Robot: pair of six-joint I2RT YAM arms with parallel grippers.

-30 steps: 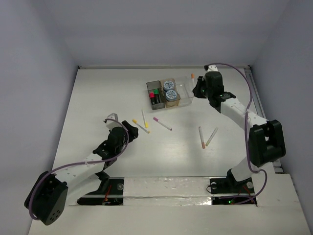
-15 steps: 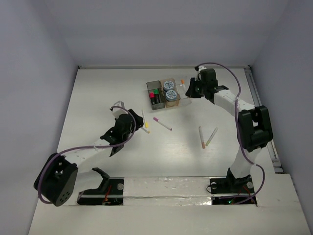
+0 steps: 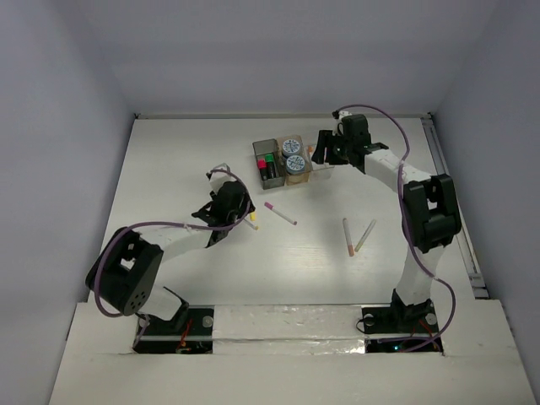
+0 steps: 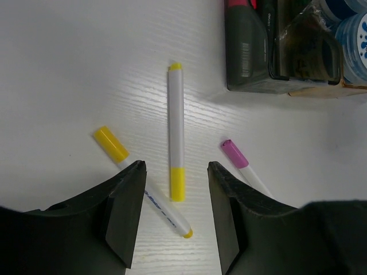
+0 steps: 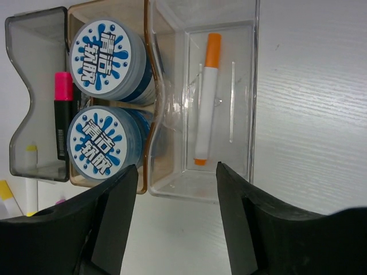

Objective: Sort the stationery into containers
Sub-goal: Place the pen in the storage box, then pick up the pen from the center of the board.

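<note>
The joined bins stand at the back centre: smoky grey (image 3: 263, 149), amber (image 3: 301, 175) and clear (image 5: 243, 114). Two blue-white tubs fill the amber bin. A black marker with a pink cap (image 5: 63, 114) lies in the grey bin. An orange-capped pen (image 5: 205, 97) lies in the clear bin. My right gripper (image 5: 175, 172) is open and empty above the clear bin's near wall. My left gripper (image 4: 175, 172) is open over two yellow-capped pens (image 4: 176, 132) (image 4: 140, 180), its fingers either side of them. A magenta-capped pen (image 4: 241, 163) lies to their right.
Two more white pens (image 3: 350, 238) (image 3: 365, 235) lie on the table right of centre, one with an orange end. The magenta pen (image 3: 280, 213) lies between them and my left gripper (image 3: 242, 211). Grey walls close the table at back and sides.
My right gripper moved left over the clear bin and let go of the orange-capped pen, which now lies inside. My left gripper moved right and forward to the yellow-capped pens.
</note>
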